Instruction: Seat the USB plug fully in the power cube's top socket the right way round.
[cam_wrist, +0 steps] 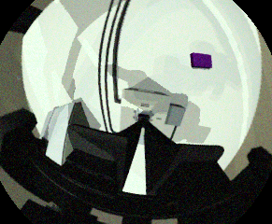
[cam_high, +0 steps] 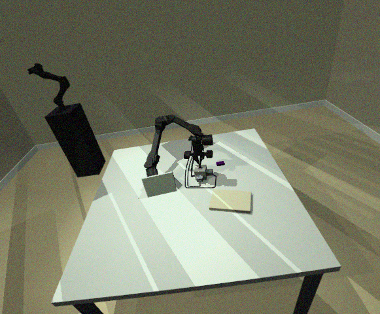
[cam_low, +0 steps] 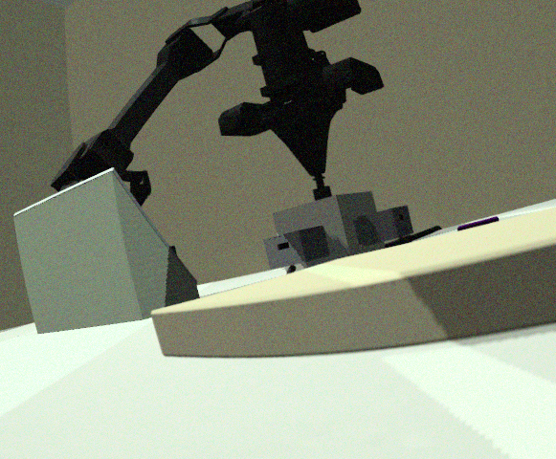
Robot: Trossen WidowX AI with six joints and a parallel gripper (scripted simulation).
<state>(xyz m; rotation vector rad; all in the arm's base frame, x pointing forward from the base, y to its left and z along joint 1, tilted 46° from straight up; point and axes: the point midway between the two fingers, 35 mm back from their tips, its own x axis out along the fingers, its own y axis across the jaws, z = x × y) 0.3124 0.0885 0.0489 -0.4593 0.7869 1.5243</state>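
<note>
The pale grey power cube (cam_high: 200,171) (cam_low: 307,215) (cam_wrist: 130,113) stands on the table, with smaller blocks on its sides. My gripper (cam_high: 200,165) (cam_low: 320,178) (cam_wrist: 143,123) points down above the cube's top, its fingers nearly together and shut on the USB plug. The plug (cam_low: 322,191) is a small dark body with a thin neck. It stands upright at the cube's top face in the exterior view. Its metal end and the socket under it are hidden, so its depth and which way round it is cannot be told.
Black cables (cam_high: 200,187) (cam_wrist: 99,70) loop around the cube. A purple box (cam_high: 220,163) (cam_low: 478,224) (cam_wrist: 201,61) lies beyond it. A pale yellow board (cam_high: 230,200) (cam_low: 287,298) lies nearer the front. A grey-green block (cam_high: 159,184) (cam_low: 77,261) stands left, by the arm's base. Another arm stands on a black pedestal (cam_high: 76,142).
</note>
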